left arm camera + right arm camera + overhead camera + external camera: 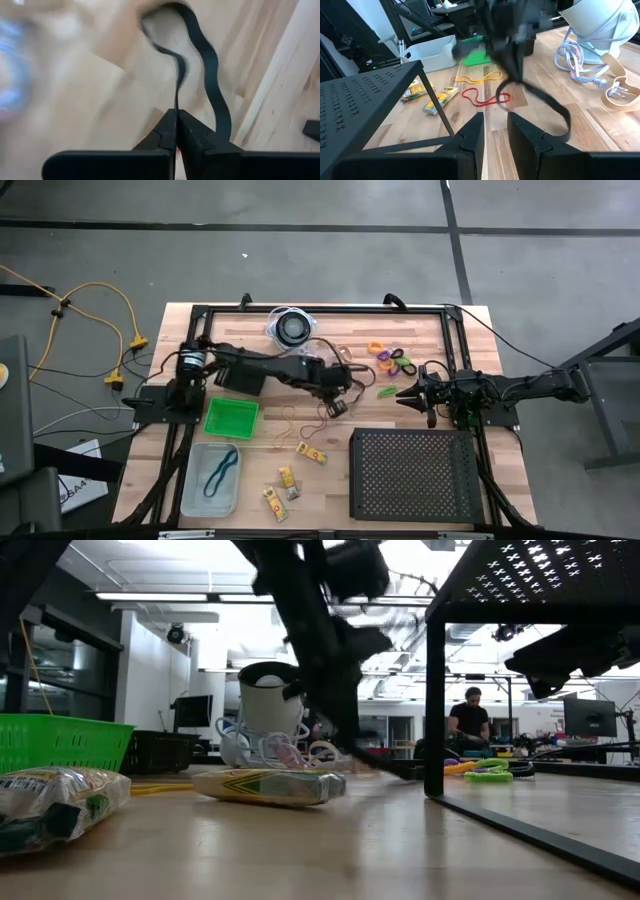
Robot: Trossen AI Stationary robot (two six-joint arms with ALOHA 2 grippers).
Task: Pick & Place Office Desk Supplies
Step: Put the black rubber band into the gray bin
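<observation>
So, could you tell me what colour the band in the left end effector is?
Black, clearest in the left wrist view.

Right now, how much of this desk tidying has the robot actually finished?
Early days, it seems. Already put away: one dark band lies in the white bin. In hand: the left gripper is shut on a black rubber band at mid-table. Left: the red band, yellow band, yellow packets and coloured rings lie loose. The right gripper waits empty beside the rings.
</observation>
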